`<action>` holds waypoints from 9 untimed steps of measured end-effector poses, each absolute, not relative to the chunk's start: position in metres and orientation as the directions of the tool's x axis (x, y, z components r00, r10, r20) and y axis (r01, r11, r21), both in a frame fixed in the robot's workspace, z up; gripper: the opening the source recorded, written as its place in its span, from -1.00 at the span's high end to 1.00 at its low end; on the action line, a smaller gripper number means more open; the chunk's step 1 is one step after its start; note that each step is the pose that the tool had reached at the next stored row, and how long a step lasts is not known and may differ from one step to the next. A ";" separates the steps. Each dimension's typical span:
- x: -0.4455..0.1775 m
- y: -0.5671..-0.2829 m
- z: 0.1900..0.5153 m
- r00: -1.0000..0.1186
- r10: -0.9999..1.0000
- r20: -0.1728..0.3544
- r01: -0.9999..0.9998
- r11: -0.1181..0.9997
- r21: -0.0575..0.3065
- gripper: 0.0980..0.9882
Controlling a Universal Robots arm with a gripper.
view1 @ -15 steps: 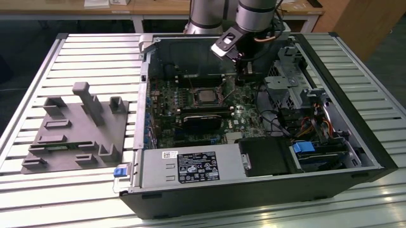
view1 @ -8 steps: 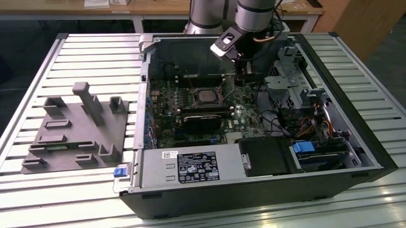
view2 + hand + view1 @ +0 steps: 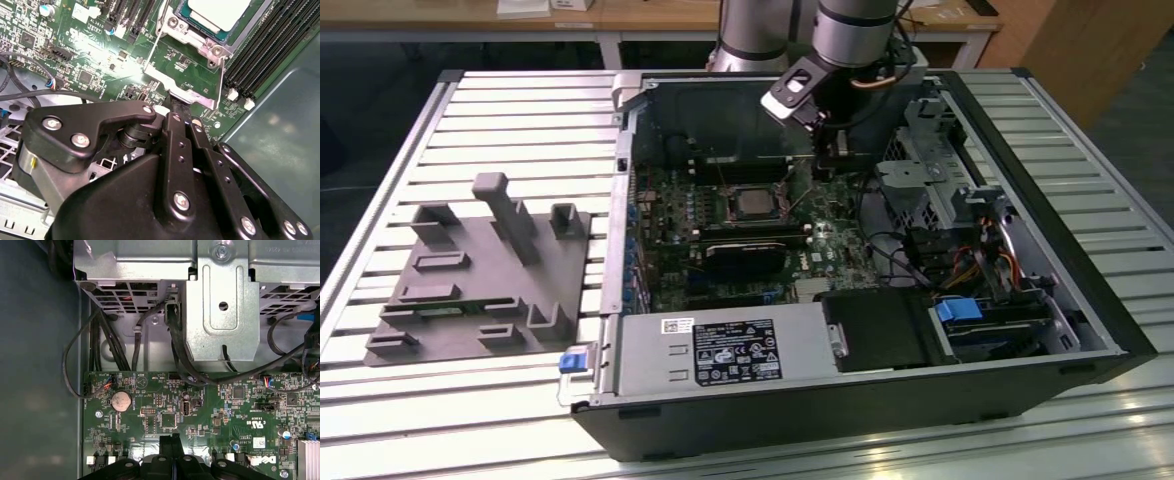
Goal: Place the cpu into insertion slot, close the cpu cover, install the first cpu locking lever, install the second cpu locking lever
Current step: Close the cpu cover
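The arm [image 3: 854, 30] drops in from twelve o'clock in the exterior view, wrist bent, reaching into an open computer case [image 3: 1067, 300]. A grey fixture [image 3: 480, 270] sits at nine o'clock. The cpu [image 3: 750, 203] lies in the slot [image 3: 724, 205] just toward twelve from centre. The cover [image 3: 186, 86] looks tilted open beside it. Whether the wire levers [image 3: 220, 75] are latched is hard to make out. The claw [image 3: 825, 168] stands at two o'clock from the cpu. In both wrist views its fingers [image 3: 165, 444] are pressed together, gripping nothing, tips touching the cover's edge.
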State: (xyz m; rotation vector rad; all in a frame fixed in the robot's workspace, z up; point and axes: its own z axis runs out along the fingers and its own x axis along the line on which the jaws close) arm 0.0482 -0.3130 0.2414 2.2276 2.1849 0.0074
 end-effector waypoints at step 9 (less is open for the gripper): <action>0.045 -0.313 0.241 0.019 1.000 -0.012 1.000 -0.019 0.019 0.98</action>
